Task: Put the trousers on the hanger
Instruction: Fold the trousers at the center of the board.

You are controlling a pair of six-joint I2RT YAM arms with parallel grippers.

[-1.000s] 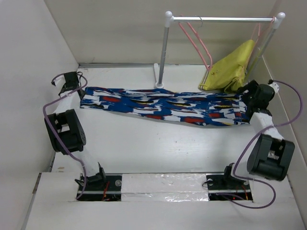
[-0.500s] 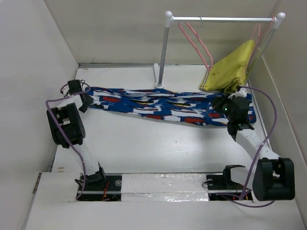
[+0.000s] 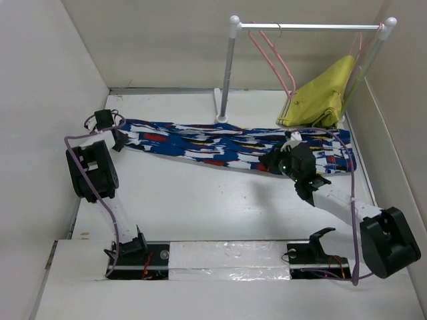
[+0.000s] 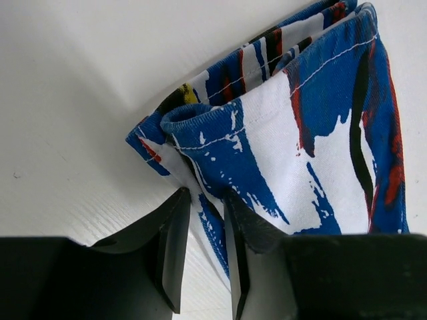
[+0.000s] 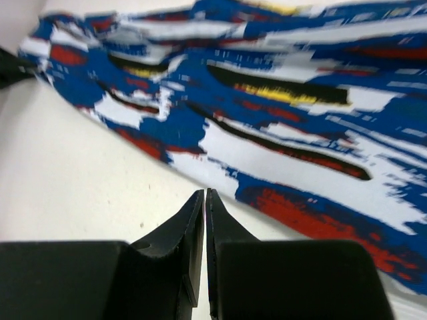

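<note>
Trousers (image 3: 233, 150), large thin bright-blue fabric with white, red, yellow and black splashes, lie flat, stretched across the white table (image 3: 200, 207), nowhere near hung. Left gripper (image 4: 207, 193) is nearly closed, a folded hem corner at the left end lying between its jaws, not yet pinched; the coming bite looks thin, only the lower layers. Right gripper (image 5: 204, 193) is closed and empty, hovering just off the near edge of the cloth toward the right end, over bare table. The thin pink triangular hanger (image 3: 279, 61) hangs by its hook from the white rail (image 3: 313, 27) at the back, well apart from both grippers, beside a plain yellow-green garment (image 3: 320, 93). Risks: a shallow left pinch slips when lifted, or takes one layer so the fold opens. With only one end held, the long cloth drags and bunches. The right jaws need reopening before any grab, or they just push fabric.
</note>
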